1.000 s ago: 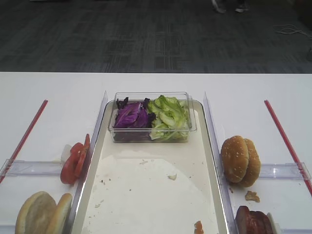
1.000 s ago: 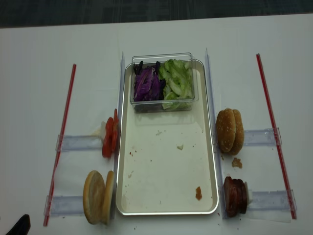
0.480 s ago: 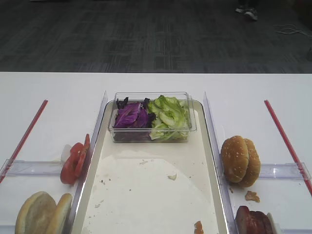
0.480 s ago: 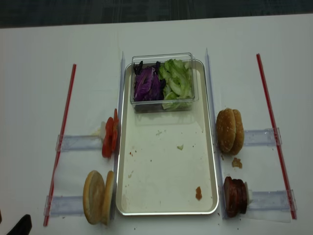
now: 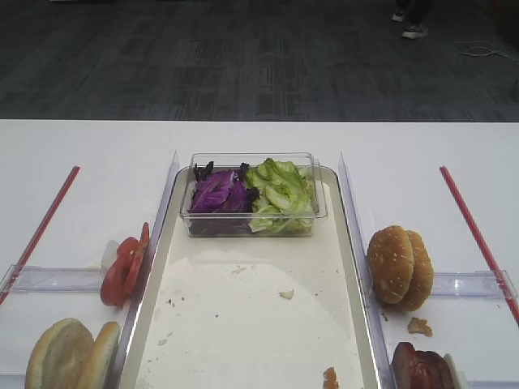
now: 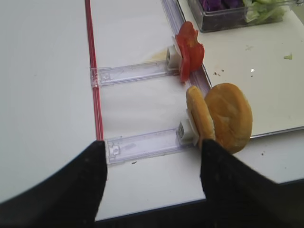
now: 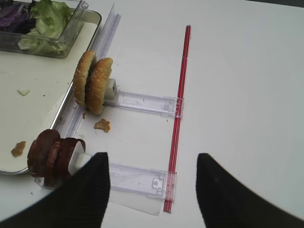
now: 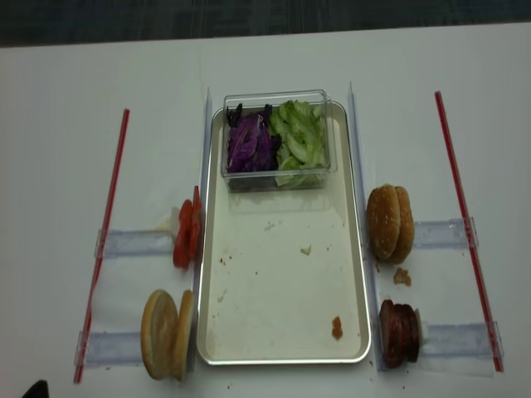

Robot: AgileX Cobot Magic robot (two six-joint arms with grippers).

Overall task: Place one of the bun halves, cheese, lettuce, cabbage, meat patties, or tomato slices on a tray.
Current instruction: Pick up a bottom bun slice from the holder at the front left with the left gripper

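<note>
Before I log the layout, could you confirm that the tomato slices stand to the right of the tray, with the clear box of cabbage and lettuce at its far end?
Not quite: the tomato slices stand to the left of the tray, as the realsense high view shows. The clear box of cabbage and lettuce does sit at its far end.

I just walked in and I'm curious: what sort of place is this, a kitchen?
Probably a lab or office room staged as a burger station, not a kitchen: a plain white table on grey carpet, a metal tray, and sesame buns and tomato slices standing in clear plastic holders.
</note>
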